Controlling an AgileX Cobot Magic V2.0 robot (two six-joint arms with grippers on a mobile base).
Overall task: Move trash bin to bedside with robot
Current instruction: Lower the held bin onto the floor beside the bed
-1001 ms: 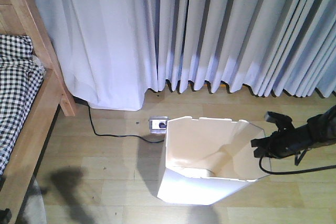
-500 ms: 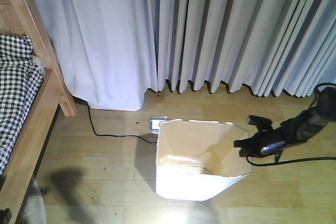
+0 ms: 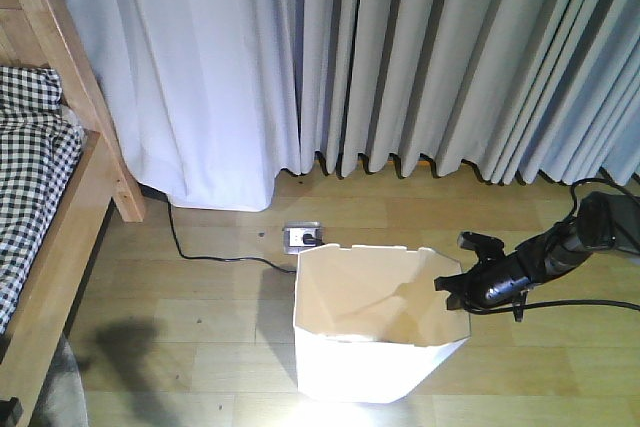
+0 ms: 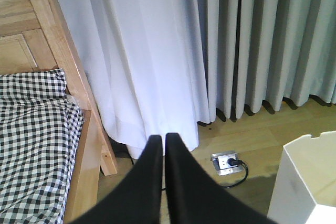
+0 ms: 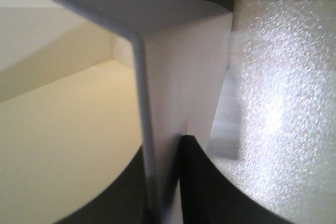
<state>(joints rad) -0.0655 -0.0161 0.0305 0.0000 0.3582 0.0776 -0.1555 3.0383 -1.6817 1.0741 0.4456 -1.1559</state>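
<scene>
white bin point(image 3: 365, 372), its rim clamped in my right end effector point(image 3: 452, 292); left end effector point(image 4: 163, 140) closed, empty.

The bin point(image 3: 370, 367) stands on the floor point(image 3: 200, 347) to the right of the bed point(image 3: 60, 247), well apart from it, and the curtains point(image 3: 400, 67) hang behind both. An outlet point(image 3: 303, 237) sits in the floor just behind the bin's left rear corner, and a cable point(image 3: 210, 255) runs from it leftward toward the bed. The right gripper point(image 3: 450, 287) is at the bin's right rim, seemingly with one finger inside the wall and one outside.
</scene>
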